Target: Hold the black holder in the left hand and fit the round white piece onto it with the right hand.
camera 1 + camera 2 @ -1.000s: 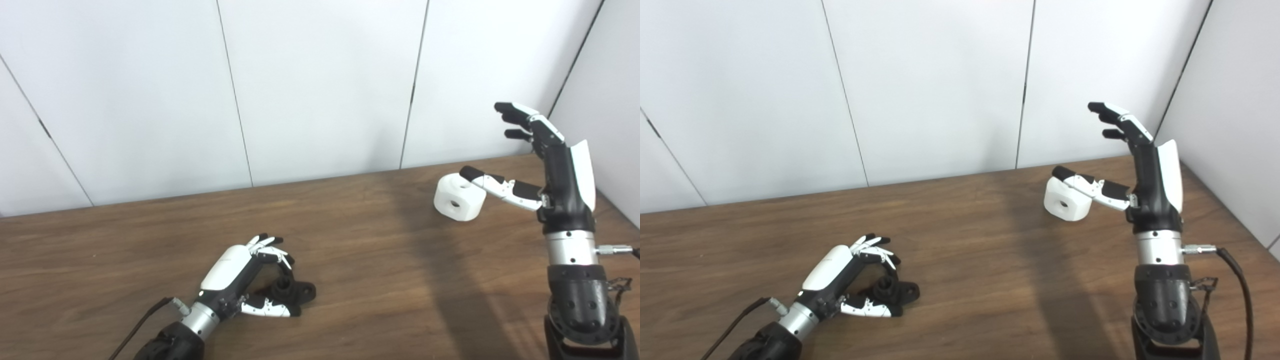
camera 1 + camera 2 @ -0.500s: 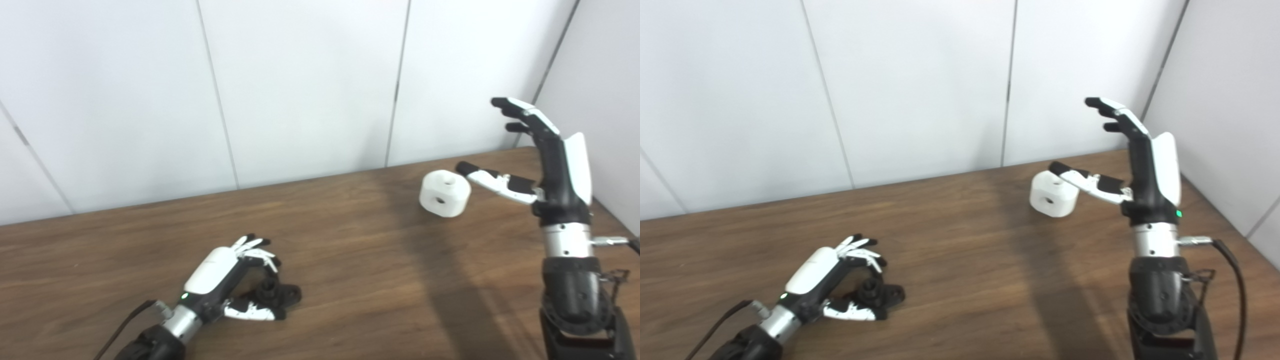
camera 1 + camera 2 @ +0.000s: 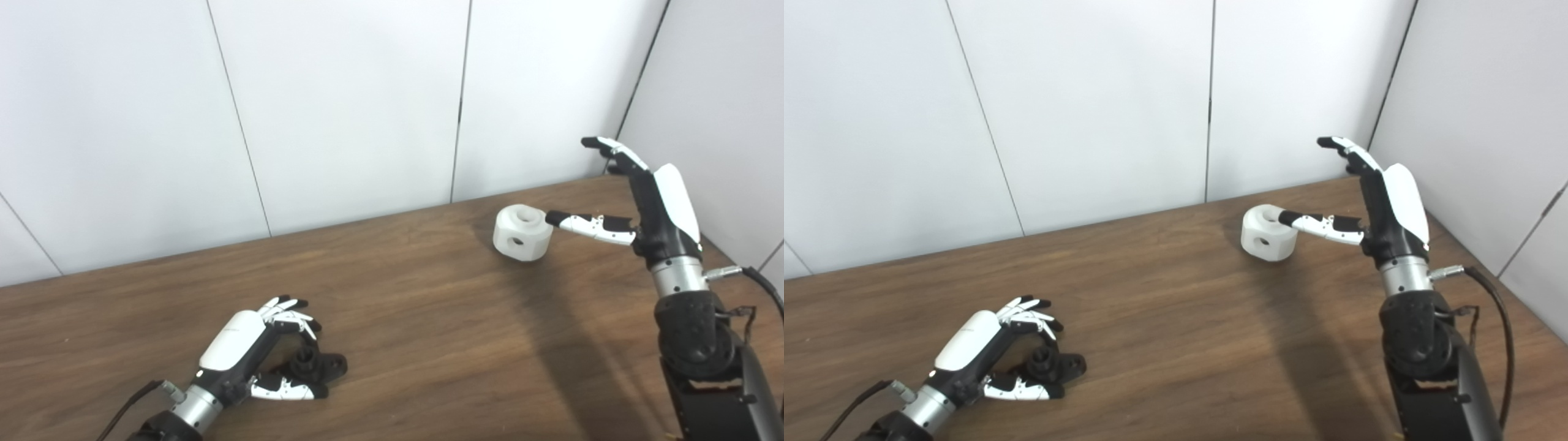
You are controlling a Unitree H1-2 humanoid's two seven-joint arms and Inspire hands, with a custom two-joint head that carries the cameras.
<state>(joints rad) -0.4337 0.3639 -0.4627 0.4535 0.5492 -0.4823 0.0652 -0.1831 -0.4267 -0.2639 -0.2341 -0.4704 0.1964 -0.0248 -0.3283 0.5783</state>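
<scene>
Grip matters: your right hand [image 3: 649, 202] is spread and empty beside the round white plastic piece [image 3: 522, 225] on the wooden counter [image 3: 429, 318]; it looks rigid, light, slippery, so pinch its flat sides. Left hand [image 3: 245, 352] cups the black holder [image 3: 315, 365], not clamped.

In front of me lies a brown wooden worktop [image 3: 429, 318] with a dark grain that runs from side to side, and a soft shadow falls across its right half. Behind it I see a white panelled wall [image 3: 343, 104], split by thin dark seams that run from top to bottom. On my right a second white wall [image 3: 1488, 122] meets the first in a corner at the worktop's far right end.
</scene>
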